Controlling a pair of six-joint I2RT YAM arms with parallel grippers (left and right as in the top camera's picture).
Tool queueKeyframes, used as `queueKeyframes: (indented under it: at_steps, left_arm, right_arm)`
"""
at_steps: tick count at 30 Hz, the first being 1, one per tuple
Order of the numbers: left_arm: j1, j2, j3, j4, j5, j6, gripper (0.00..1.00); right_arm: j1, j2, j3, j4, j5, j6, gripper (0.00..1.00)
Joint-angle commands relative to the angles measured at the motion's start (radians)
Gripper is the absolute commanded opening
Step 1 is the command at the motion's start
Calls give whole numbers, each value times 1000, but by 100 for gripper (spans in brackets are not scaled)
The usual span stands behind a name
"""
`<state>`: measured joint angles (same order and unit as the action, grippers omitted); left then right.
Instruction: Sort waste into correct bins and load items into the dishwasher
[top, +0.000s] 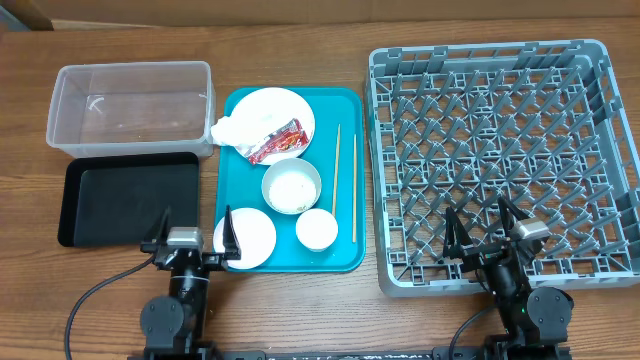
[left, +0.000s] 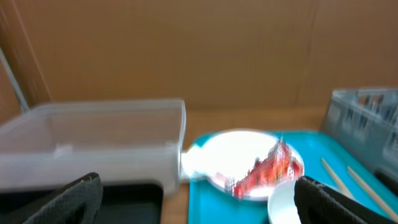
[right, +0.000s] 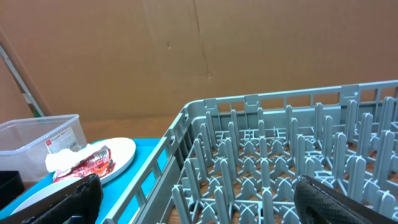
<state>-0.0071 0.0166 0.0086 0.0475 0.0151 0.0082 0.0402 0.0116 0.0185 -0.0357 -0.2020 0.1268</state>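
The wrapper (top: 276, 142) lies ahead, slightly right of the nearer left gripper (top: 195, 236); it and the right gripper (top: 481, 227) stand spread, empty.

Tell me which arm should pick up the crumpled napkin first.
Left. The left gripper, open, sits at the teal tray's near-left corner, on the same side as the napkin and the clear tub beside it. The right gripper hovers over the dish rack, farther away.
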Motion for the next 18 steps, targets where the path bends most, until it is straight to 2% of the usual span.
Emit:
queueKeyframes:
  at_steps: [1,5,9,18]
  left_arm:
    - [-6,-11,8,63,36,16,100]
    - [-6,-10,69,37,125,46,100]
    - [-6,23,176,-54,183,116,100]
    - [-6,330,491,-186,272,253,100]
  right_arm:
    - [4,-9,5,11,10,-1,100]
    - [4,-9,47,-3,10,-37,100]
    - [4,-8,112,-29,32,-106,100]
    - [4,83,309,-119,44,-135,100]
